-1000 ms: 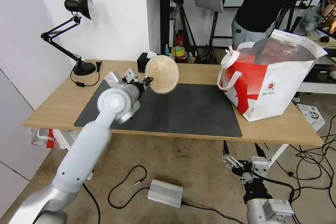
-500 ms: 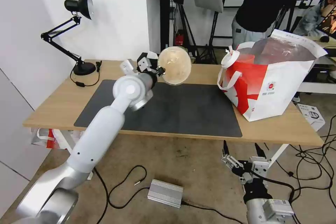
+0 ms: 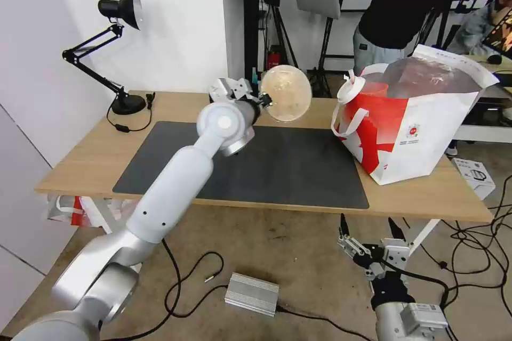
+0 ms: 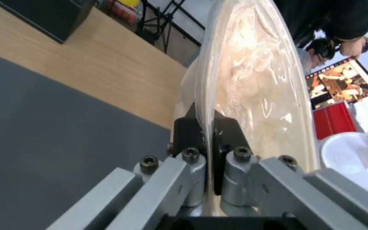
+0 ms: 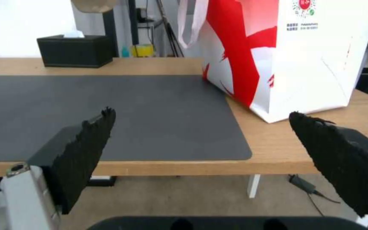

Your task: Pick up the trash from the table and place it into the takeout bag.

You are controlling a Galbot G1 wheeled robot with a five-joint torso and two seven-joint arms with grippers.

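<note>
Over the table's [image 3: 298, 109] far edge, left gripper [image 3: 262, 100] is pinching the beige bowl [image 3: 286, 92] by its rim, tilted on edge w/ bag [image 3: 410, 122] near the right end, prob. for tipping in; right gripper [image 3: 368, 240] is held open in front of the front edge.

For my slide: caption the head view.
Left gripper carries the beige bowl above the table toward the takeout bag.

Left arm stretched forward and up; left gripper [image 3: 265, 99] raised, fingers [image 4: 192, 134] clamped together edgewise. Right arm parked low; right gripper [image 3: 369, 230] pointing forward, its fingers [image 5: 86, 140] spread wide.
</note>
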